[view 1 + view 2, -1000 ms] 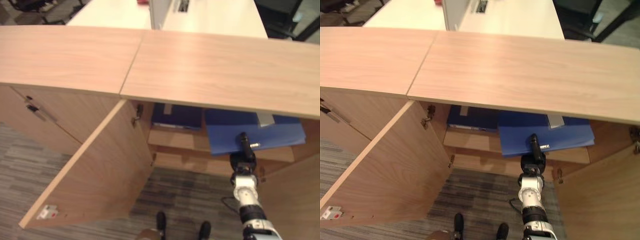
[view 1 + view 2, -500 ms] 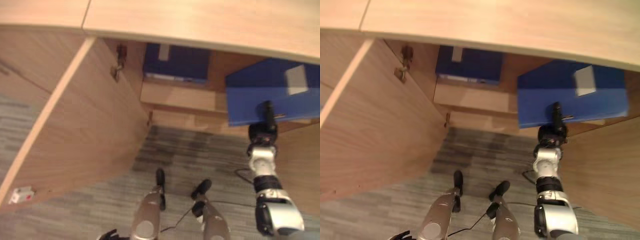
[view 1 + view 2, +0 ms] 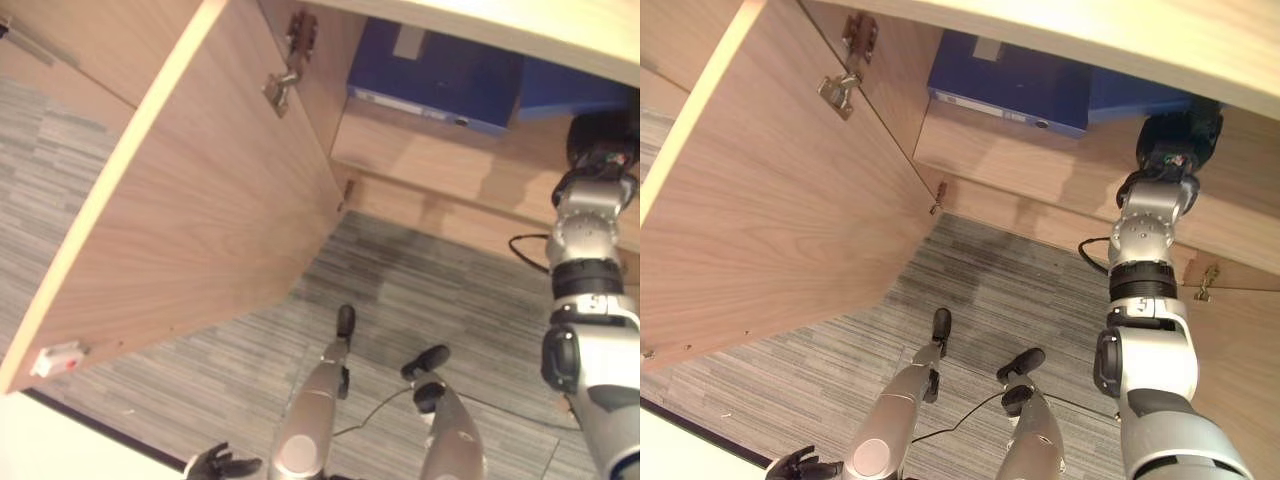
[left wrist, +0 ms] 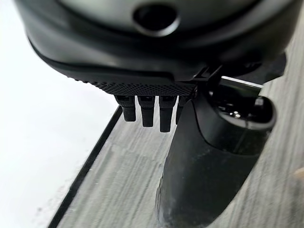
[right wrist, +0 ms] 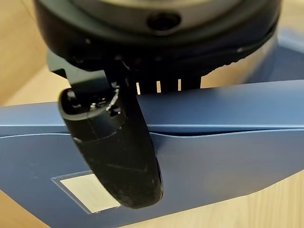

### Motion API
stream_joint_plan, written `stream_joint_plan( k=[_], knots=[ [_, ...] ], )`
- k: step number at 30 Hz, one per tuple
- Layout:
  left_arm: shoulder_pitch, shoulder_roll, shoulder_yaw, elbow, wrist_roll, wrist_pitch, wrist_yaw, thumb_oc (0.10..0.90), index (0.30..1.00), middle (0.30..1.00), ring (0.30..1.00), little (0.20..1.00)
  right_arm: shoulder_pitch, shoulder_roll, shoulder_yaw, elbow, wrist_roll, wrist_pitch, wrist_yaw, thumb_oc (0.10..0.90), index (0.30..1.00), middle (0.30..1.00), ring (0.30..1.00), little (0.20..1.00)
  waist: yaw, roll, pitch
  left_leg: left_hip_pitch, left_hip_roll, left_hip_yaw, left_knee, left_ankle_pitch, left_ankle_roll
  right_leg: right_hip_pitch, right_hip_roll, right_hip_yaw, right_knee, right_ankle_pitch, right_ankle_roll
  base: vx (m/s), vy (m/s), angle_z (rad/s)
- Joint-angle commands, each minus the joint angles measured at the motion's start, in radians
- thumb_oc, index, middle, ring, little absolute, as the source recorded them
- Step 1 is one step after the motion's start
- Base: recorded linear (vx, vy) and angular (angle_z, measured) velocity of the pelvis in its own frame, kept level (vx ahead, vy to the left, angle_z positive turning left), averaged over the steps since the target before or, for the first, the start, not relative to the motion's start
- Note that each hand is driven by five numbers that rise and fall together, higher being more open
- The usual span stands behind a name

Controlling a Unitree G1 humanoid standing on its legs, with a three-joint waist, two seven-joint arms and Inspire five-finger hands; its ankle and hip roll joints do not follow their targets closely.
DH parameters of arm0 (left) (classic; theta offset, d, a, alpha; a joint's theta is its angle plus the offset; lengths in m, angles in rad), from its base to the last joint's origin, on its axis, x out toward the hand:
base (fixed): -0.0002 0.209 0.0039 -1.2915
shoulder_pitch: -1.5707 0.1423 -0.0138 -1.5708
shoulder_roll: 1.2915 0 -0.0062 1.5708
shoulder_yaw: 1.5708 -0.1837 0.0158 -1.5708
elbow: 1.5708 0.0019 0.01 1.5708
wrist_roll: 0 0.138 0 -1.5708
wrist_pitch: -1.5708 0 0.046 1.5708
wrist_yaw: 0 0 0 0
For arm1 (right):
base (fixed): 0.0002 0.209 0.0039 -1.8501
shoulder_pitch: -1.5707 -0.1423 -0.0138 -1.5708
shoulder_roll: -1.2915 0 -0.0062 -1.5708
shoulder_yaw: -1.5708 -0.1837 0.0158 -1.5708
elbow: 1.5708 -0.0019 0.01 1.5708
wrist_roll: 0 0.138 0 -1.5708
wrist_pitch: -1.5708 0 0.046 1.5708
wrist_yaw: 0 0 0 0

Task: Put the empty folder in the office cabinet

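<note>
Blue and flat, the empty folder (image 5: 199, 142) sits inside the open wooden cabinet (image 3: 1020, 165) on its shelf, pinched in the right hand (image 5: 118, 152), thumb pressed on its cover and fingers behind it. A second blue binder (image 3: 430, 75) lies further in on the shelf beside the swung-out cabinet door (image 3: 190, 200). The left hand (image 4: 156, 107) hangs low over the grey carpet (image 3: 420, 290), fingers straight and holding nothing.

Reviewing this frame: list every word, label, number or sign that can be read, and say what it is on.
No text can be read.
Blue folder pinched in the right hand: a pale label, no print legible on it.
Dark blue folder on the cabinet shelf: a pale spine label, blurred.
Open cabinet door: a small white tag with a red mark at its corner, unreadable.
</note>
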Motion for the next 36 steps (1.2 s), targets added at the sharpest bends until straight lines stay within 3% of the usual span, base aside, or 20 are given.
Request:
stream_joint_plan(
  k=[1, 10, 21, 36],
  knots=[
    [0.058, 0.106, -0.066, 0.082, -0.013, 0.022, 0.032, 0.8, 0.9, 0.9, 0.9, 0.9, -0.06, -0.114, 0.046, -0.049, 0.019, -0.096, 0.078, 0.4, 0.3, 0.3, 0.3, 0.3, 0.006, -0.048, -0.115, 0.047, 0.035, 0.018, 0.059, -0.163, -0.066, -0.033, 0.015, 0.081, -0.067, 0.073, 0.094, 0.05, -0.122, 0.09],
    [0.063, 0.118, -0.095, 0.078, -0.012, 0.016, 0.033, 0.8, 0.9, 0.9, 0.9, 0.9, -0.171, -0.172, 0.03, 0.025, 0.119, -0.161, 0.089, 0.4, 0.3, 0.3, 0.3, 0.3, 0.034, -0.043, -0.15, 0.088, 0.053, -0.017, -0.034, -0.131, -0.073, -0.059, 0.018, 0.055, -0.019, 0.033, 0.093, 0.05, -0.082, 0.06],
    [0.062, 0.112, -0.125, 0.064, 0.022, 0.012, 0.044, 0.8, 0.9, 0.9, 0.9, 0.9, -0.149, -0.215, -0.024, 0.037, 0.123, -0.228, 0.042, 0.4, 0.3, 0.3, 0.3, 0.3, 0.015, -0.017, -0.155, 0.108, 0.037, -0.038, -0.064, -0.13, -0.066, -0.075, 0.008, 0.053, 0.017, 0.018, 0.098, 0.02, -0.012, 0.08],
    [0.075, 0.119, -0.147, 0.032, 0.012, 0.009, 0.041, 0.8, 0.9, 0.9, 0.9, 0.9, -0.189, -0.287, 0.006, 0.122, 0.122, -0.163, 0.032, 0.4, 0.3, 0.3, 0.3, 0.3, 0.006, 0.036, -0.11, 0.064, 0.002, -0.028, -0.014, -0.151, -0.055, -0.112, -0.031, 0.08, 0.048, 0.027, 0.107, -0.01, 0.013, 0.01]
  ],
)
